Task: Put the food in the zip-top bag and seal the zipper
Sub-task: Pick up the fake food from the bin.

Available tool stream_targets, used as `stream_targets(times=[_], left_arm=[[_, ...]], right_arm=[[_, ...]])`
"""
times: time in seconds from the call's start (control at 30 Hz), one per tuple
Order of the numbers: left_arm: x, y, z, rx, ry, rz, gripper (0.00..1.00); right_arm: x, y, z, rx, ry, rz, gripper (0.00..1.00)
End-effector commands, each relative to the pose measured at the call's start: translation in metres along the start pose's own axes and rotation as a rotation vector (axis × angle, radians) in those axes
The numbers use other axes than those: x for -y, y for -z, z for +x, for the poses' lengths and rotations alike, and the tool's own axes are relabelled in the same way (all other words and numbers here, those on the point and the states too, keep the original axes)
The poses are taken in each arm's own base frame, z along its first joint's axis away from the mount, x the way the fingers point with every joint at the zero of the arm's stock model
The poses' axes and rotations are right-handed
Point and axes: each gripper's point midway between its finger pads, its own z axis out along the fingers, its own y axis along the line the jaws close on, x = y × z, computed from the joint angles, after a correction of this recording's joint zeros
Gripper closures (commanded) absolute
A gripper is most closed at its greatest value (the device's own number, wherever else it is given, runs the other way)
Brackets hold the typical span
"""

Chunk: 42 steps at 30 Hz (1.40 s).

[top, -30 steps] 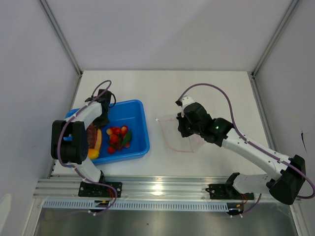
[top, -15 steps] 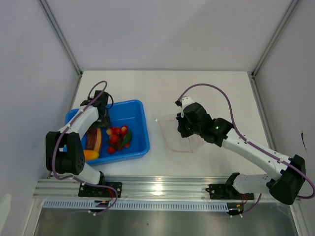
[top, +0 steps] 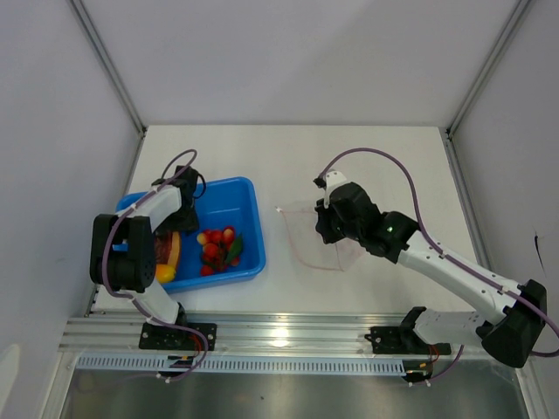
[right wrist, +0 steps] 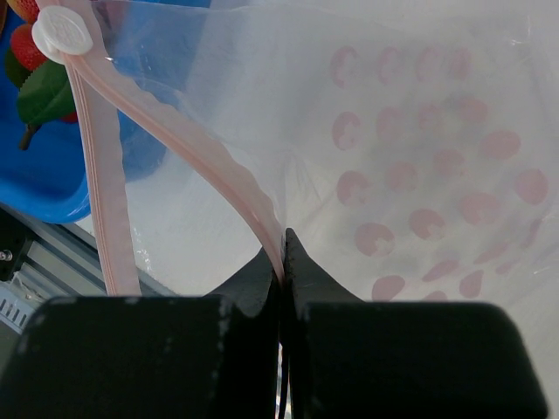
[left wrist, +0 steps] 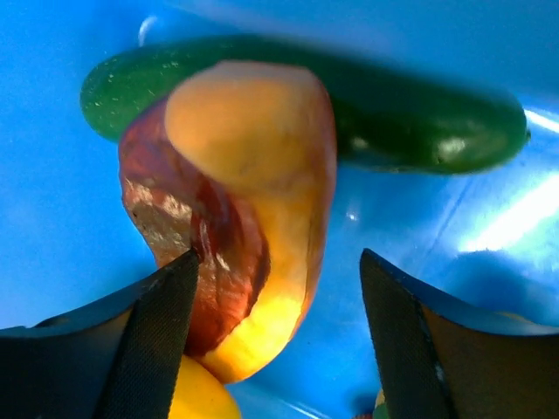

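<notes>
From above, a blue plastic tray (top: 249, 218) sits on the left side of the white table (top: 367, 166). In it lie a bunch of red cherry tomatoes with green leaves (top: 218, 249), an orange-red wedge slice (top: 172, 251) and a small yellow piece (top: 165, 274). The wedge slice lies with its long side running from near to far. The left gripper (top: 178, 218) hangs down into the tray at the far end of the wedge slice, and from here I cannot tell how its fingers stand. Right of the tray, the clear soft plastic zip-top bag (top: 306, 237) hangs above the table with its mouth facing the tray. The right gripper (top: 328, 225) is holding it up. The left wrist camera shows more. The left gripper (left wrist: 279, 258) has its fingers wide apart, one on each side of the wedge slice (left wrist: 253, 218). A long green piece (left wrist: 419, 131) lies crosswise behind the wedge slice. The right wrist camera shows the right gripper (right wrist: 282, 255) with its fingers pressed together on the thin pink zipper strip (right wrist: 201, 144) of the zip-top bag (right wrist: 419, 105). The strip runs up and left to a round white tab (right wrist: 61, 30).
</notes>
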Motion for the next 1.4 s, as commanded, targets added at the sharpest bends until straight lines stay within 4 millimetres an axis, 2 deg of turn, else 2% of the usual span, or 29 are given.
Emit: stream_targets(times=[0.0, 0.07, 0.1, 0.17, 0.27, 0.37, 0.43, 0.47, 0.73, 0.97, 1.03, 1.07, 1.2, 1.23, 1.3, 1.33, 1.37], left_arm=[[-0.004, -0.010, 0.012, -0.058, -0.040, -0.025, 0.26], [-0.005, -0.013, 0.013, -0.060, -0.048, -0.026, 0.35], [-0.005, -0.014, 0.014, -0.065, -0.040, -0.022, 0.43], [-0.004, -0.015, 0.017, -0.071, -0.045, -0.018, 0.53], [-0.006, -0.014, 0.018, -0.064, -0.035, -0.017, 0.74], [-0.010, -0.009, 0.020, -0.066, -0.034, -0.021, 0.85], [-0.011, -0.002, 0.020, -0.064, -0.023, -0.011, 0.97], [-0.012, 0.001, 0.020, -0.058, -0.011, -0.009, 1.00], [-0.021, 0.037, 0.014, 0.011, 0.060, 0.037, 1.00], [-0.022, 0.091, 0.013, 0.118, 0.106, 0.115, 0.99], [-0.020, 0.114, 0.005, 0.177, 0.123, 0.157, 0.99], [-0.020, 0.119, 0.007, 0.186, 0.121, 0.163, 0.99], [-0.023, 0.167, -0.005, 0.310, 0.160, 0.250, 0.99], [-0.022, 0.188, -0.014, 0.364, 0.178, 0.295, 0.99], [-0.020, 0.216, -0.022, 0.437, 0.197, 0.362, 0.99], [-0.025, 0.235, -0.028, 0.490, 0.225, 0.406, 0.99], [-0.025, 0.245, -0.029, 0.515, 0.231, 0.431, 0.99]], right_arm=[[-0.002, 0.007, -0.011, 0.051, 0.003, -0.016, 1.00], [-0.001, 0.008, -0.011, 0.052, 0.001, -0.016, 1.00], [-0.001, 0.008, -0.011, 0.054, 0.000, -0.017, 1.00], [0.000, 0.008, -0.010, 0.053, 0.000, -0.014, 1.00], [-0.001, 0.006, -0.008, 0.048, -0.001, -0.014, 1.00], [0.000, 0.006, -0.008, 0.047, -0.003, -0.013, 1.00], [0.001, 0.005, -0.007, 0.043, -0.001, -0.009, 1.00], [0.001, 0.005, -0.006, 0.041, -0.001, -0.007, 1.00], [-0.001, 0.002, -0.005, 0.029, -0.005, -0.014, 1.00], [-0.003, -0.002, -0.005, 0.010, -0.003, -0.014, 1.00], [-0.005, -0.002, -0.008, 0.011, -0.003, -0.019, 1.00], [-0.005, -0.004, -0.008, 0.007, -0.003, -0.018, 1.00], [-0.005, -0.004, -0.013, -0.005, -0.004, -0.006, 1.00], [-0.005, -0.004, -0.013, -0.010, -0.008, -0.001, 1.00], [-0.005, -0.004, -0.018, -0.016, -0.012, 0.010, 1.00], [-0.005, -0.004, -0.019, -0.020, -0.020, 0.016, 1.00], [-0.006, -0.001, -0.023, -0.021, -0.026, 0.015, 1.00]])
